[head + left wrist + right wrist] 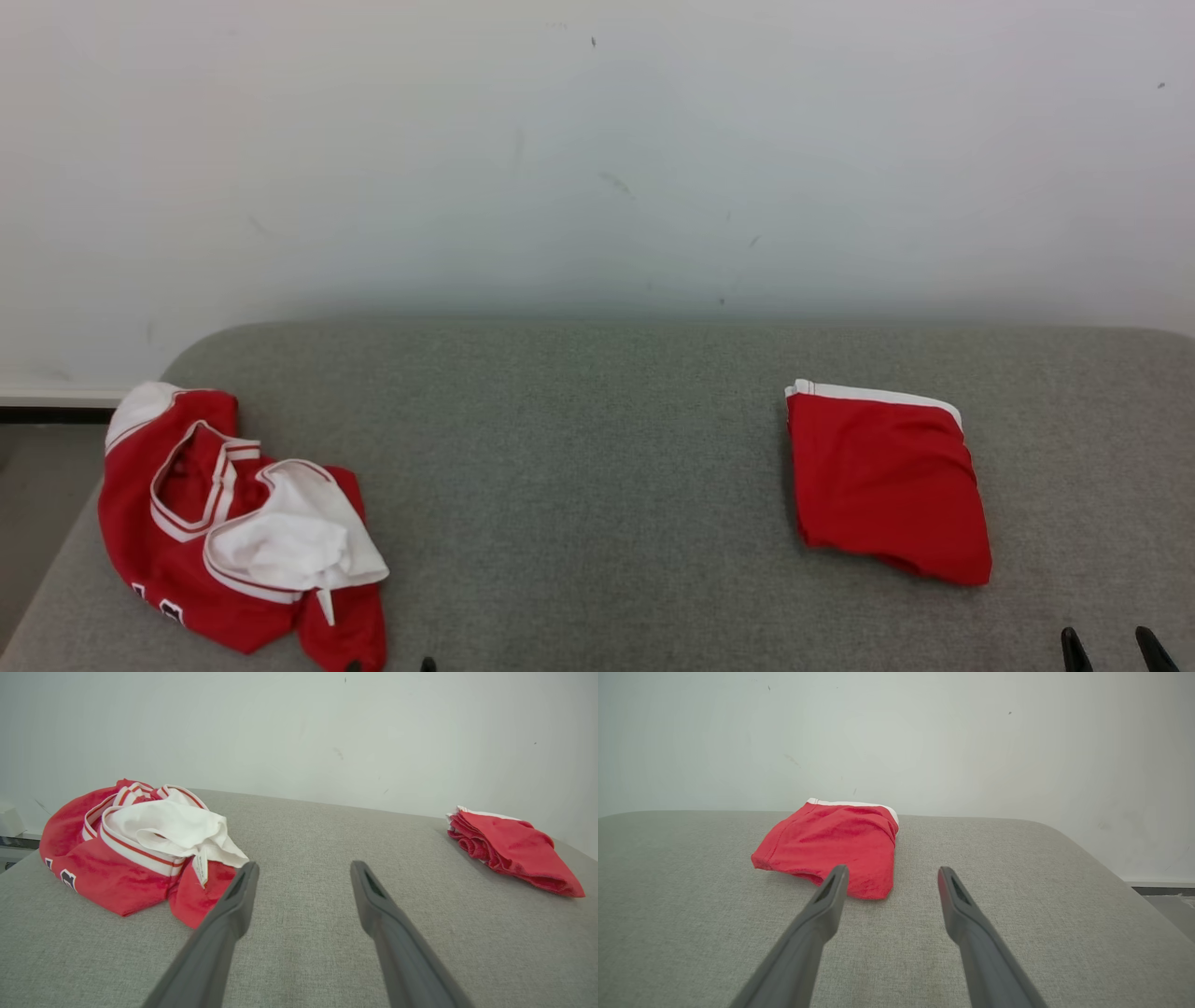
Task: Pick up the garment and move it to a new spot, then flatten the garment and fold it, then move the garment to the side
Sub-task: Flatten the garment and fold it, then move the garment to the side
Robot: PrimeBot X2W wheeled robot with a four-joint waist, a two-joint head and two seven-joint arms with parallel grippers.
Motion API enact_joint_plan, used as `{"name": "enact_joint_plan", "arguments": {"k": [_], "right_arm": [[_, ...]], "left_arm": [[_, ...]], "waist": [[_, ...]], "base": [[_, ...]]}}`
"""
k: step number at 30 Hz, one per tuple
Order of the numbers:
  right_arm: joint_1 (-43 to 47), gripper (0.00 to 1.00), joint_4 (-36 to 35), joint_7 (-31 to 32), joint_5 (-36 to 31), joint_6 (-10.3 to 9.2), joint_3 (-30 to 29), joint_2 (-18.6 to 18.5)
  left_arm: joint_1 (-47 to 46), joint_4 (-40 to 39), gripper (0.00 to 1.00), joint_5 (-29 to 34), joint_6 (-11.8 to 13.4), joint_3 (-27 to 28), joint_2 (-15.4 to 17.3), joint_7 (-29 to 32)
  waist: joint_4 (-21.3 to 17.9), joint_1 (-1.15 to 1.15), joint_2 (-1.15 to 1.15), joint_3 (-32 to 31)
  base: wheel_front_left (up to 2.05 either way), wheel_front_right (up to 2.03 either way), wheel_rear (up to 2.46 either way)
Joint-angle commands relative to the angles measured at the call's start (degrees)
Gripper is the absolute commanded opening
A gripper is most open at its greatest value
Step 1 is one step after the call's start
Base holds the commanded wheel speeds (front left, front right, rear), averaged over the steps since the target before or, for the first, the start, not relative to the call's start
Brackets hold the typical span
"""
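- While both grippers sit low at the near edge, the crumpled jersey (233, 523) lies in a heap at the near left of the grey cloth-covered counter (579, 485). It is close to the left edge and well apart from the folded red piece (887, 485) on the right.
- The left gripper (303, 868) has its fingers spread fully wide with nothing between them. One tip looks just beside the heap's nearest red lobe, though from this angle I cannot tell whether it touches.
- The right gripper (891, 872) is equally wide and empty, and points at the folded red piece without reaching it.
- Handling, as a judgement: the jersey looks light, limp and soft. It should sag from any single hold, and layers may slide over one another (the white inner side is already turned out on top).
- Where to take hold: the striped trim (135, 851) around the neck and armholes looks thicker and firmer than the body cloth, so it is the likelier pinch point. A hold at each shoulder would let the jersey hang open for flattening.
- The dangling care label (201, 870) is a poor hold, being small and likely to tear or slip.
- The first lift has not yet begun, and the bare middle of the counter seems the natural new spot.
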Motion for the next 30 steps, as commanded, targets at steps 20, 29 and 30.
{"name": "enact_joint_plan", "arguments": {"k": [20,29,30], "right_arm": [[-13.53,1.00,6.40,12.45,22.21,-0.02,8.56,-8.66],[-27.56,1.00,15.06,25.31,29.38,-0.01,10.63,-12.06],[-28.69,1.00,16.32,26.13,29.48,-0.01,10.90,-12.15]], "left_arm": [[-1.89,1.06,1.00,1.48,-1.17,-1.84,0.19,-0.01],[-6.41,2.16,1.00,1.98,-2.16,-4.06,0.19,-0.01],[-6.87,2.23,1.00,1.80,-2.13,-4.45,0.19,-0.01]], "waist": [[1.21,0.00,0.00,5.12],[5.22,0.00,0.00,11.68],[5.77,0.00,0.00,12.22]], "base": [[0.00,0.00,0.00],[0.00,0.00,0.00],[0.00,0.00,0.00]]}}
